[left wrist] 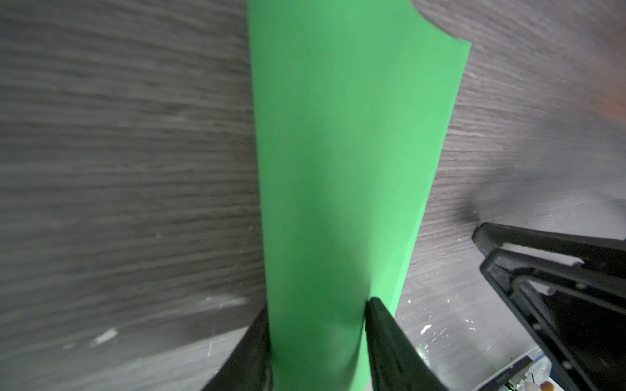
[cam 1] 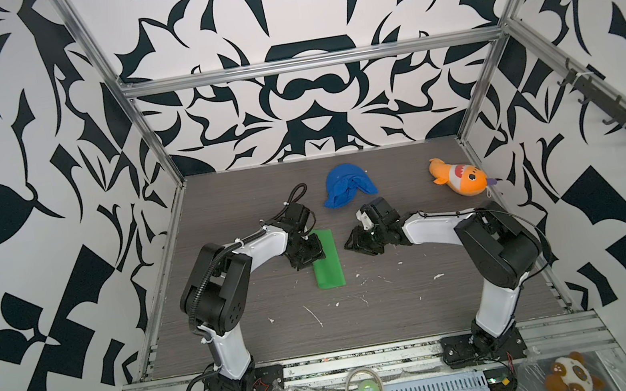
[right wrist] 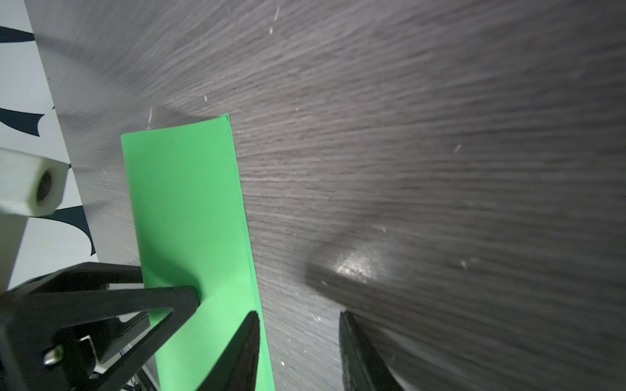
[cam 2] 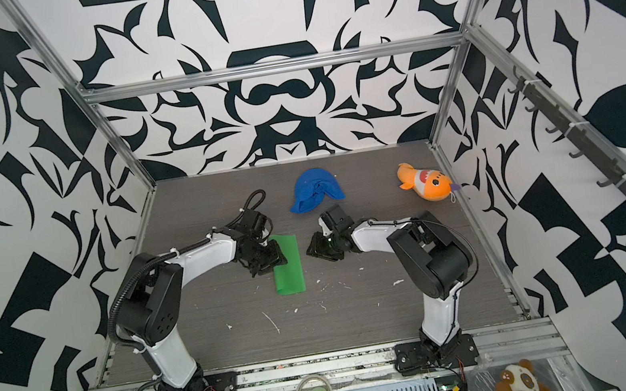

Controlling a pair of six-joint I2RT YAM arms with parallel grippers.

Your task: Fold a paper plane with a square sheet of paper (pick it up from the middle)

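Tabletop: left gripper low on paper, right gripper beside

Left part of the green paper beneath the left hand.

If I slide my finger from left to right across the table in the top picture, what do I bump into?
left gripper, at the paper's left edge → folded green paper → right gripper → orange plush fish. The blue cloth is left out: it lies farther back, in line with both the paper and the right gripper.
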